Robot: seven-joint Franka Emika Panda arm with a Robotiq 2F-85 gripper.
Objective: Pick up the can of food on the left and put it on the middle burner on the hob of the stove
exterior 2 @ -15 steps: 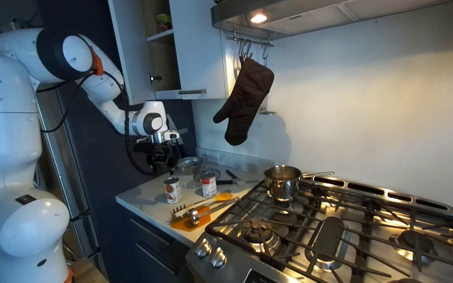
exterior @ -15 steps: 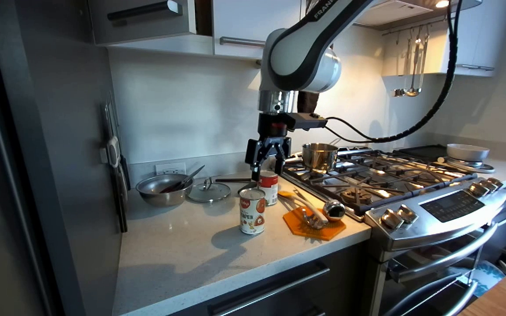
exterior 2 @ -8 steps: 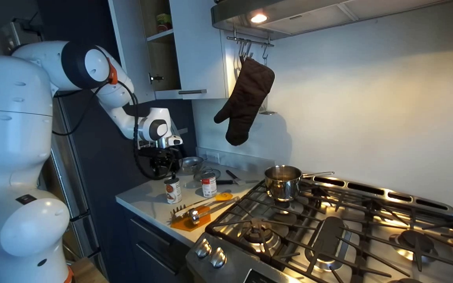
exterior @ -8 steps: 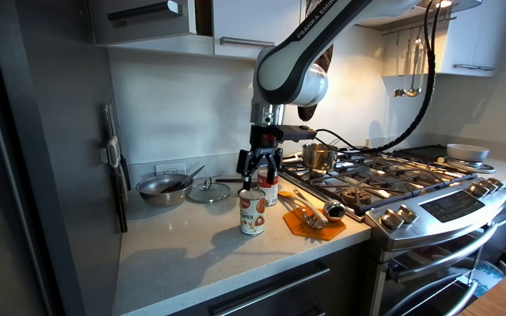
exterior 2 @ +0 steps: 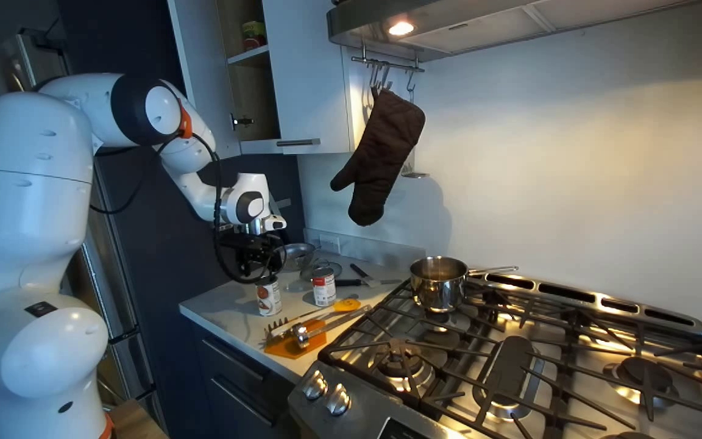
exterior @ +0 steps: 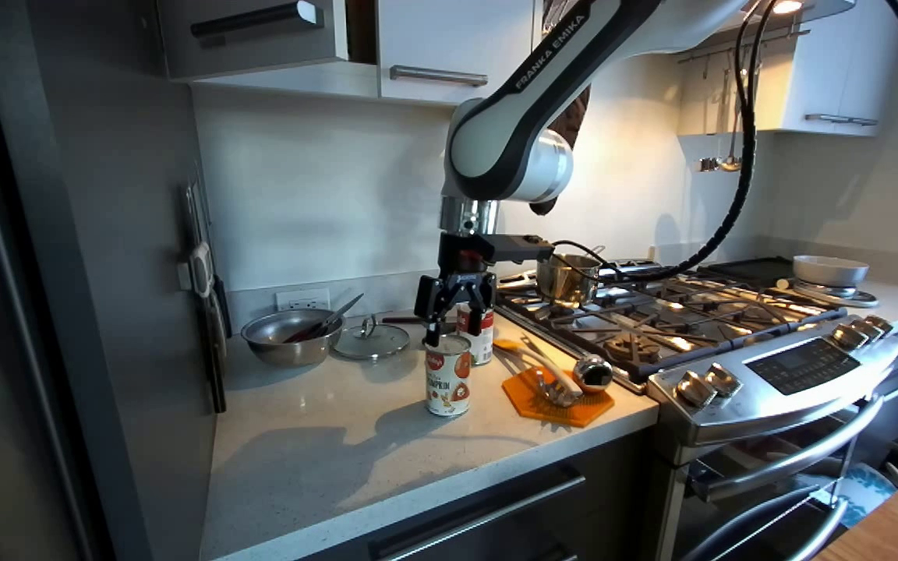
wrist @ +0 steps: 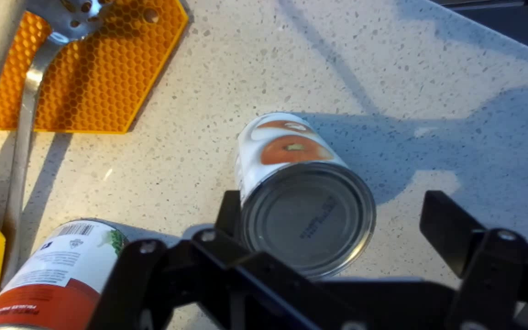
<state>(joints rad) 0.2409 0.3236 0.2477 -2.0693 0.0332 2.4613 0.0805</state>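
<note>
The can of food [exterior: 447, 382], white with orange pumpkins, stands upright on the counter; it also shows in the other views [exterior 2: 269, 299] [wrist: 307, 220]. My gripper [exterior: 454, 331] is open and empty, pointing down, with its fingertips at about the height of the can's top. In the wrist view the lid lies between the fingers of the gripper [wrist: 332, 211]. The left finger is close beside the rim, while a wide gap separates the right finger from it. The middle burner [exterior 2: 512, 360] is a long oval under black grates on the hob [exterior: 655, 323] of the stove [exterior: 714, 425].
A red and white can [exterior: 482, 351] stands just behind; it also shows in the wrist view [wrist: 57, 270]. An orange trivet [exterior: 523, 397] with utensils lies beside the stove. A steel pot [exterior 2: 439, 283] stands on the hob. A steel bowl [exterior: 285, 354] and glass lid [exterior: 379, 343] are farther back.
My gripper has come down from above and moved closer to the pumpkin can, its fingertips now level with the top. It has stayed open. Both cans stand where they were.
</note>
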